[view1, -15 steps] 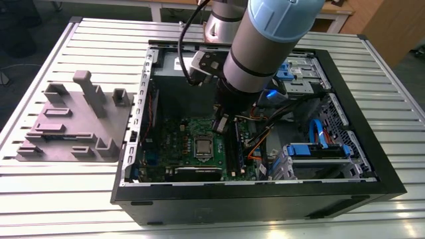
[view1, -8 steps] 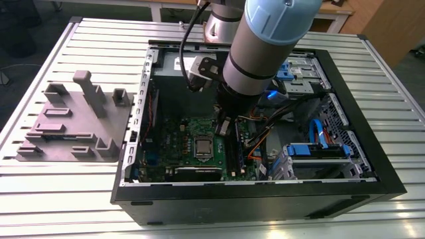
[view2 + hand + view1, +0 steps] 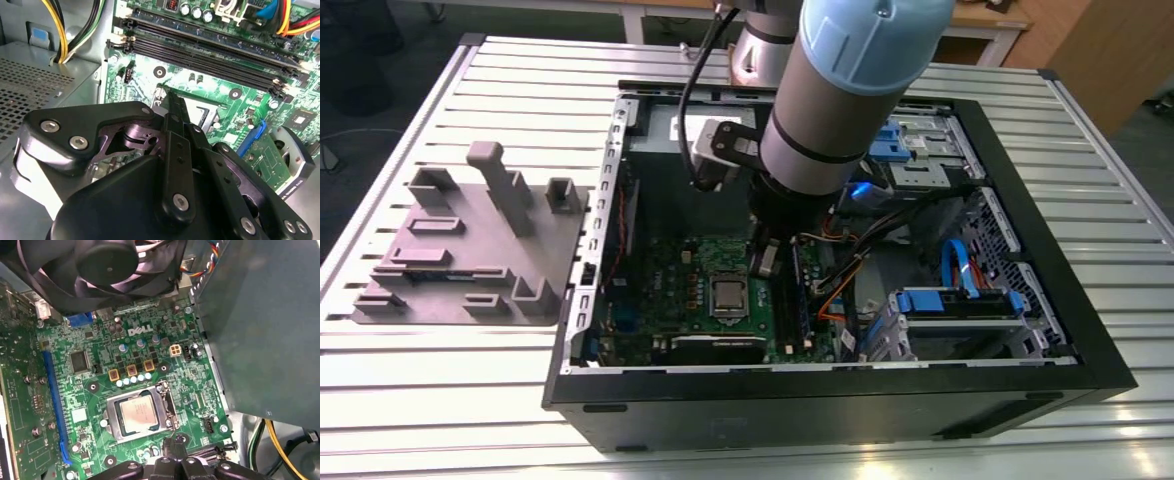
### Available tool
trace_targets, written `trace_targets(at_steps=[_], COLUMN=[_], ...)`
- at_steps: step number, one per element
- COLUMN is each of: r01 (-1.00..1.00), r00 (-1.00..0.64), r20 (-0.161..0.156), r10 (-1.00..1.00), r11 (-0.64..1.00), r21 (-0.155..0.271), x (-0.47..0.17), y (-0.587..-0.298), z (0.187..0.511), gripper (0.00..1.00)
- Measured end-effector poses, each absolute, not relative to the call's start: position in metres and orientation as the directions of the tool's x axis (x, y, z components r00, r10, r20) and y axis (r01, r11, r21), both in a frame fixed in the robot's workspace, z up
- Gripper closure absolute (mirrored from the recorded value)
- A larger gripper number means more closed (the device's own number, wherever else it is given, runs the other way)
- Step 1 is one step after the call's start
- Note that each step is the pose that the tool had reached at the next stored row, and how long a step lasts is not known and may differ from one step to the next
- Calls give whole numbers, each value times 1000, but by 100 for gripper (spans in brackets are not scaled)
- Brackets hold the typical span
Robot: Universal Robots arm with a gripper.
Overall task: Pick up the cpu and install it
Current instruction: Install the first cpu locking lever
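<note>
The black gripper (image 3: 175, 447) hangs inside the open black computer case (image 3: 574, 395), jaws drawn together on nothing, just beside the small silvery square cpu (image 3: 138, 413), which lies in its metal socket frame (image 3: 111, 415) on the green motherboard (image 3: 90, 390). The first wrist view shows a black fan (image 3: 100, 265) and a grey box wall (image 3: 260, 325) hemming the socket. The second wrist view shows black memory slots (image 3: 200, 47) beyond the fingertips.
</note>
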State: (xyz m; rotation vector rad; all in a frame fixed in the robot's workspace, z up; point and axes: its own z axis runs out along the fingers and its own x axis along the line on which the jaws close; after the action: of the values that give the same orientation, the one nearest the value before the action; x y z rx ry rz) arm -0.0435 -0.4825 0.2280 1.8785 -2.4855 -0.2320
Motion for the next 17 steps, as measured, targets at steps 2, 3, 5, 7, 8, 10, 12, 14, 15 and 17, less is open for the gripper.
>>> trace_targets(at_steps=[2,3,5,7,8,10,12,14,15,17], r01=[-957,-957,-960,-963,-964,-967,-970,-971,-972,-975], r00=[-273,-271,-264,-253,-246,-233,-223,-218,-215,-207], r20=[-76,-77,-77,-76,-76,-72,-65,-63,-64,-66], r10=[-959,-959,-961,-964,-966,-970,-973,-974,-975,-976], r11=[263,261,254,243,237,224,214,210,207,200], r21=[125,124,120,119,119,118,117,114,109,98], x=[-44,-44,-44,-45,-45,-45,-44,-45,-45,-46], y=[-483,-484,-485,-486,-486,-486,-486,-487,-487,-488], z=[228,228,228,227,227,227,226,226,226,226], gripper=[90,90,90,90,90,90,90,90,90,90])
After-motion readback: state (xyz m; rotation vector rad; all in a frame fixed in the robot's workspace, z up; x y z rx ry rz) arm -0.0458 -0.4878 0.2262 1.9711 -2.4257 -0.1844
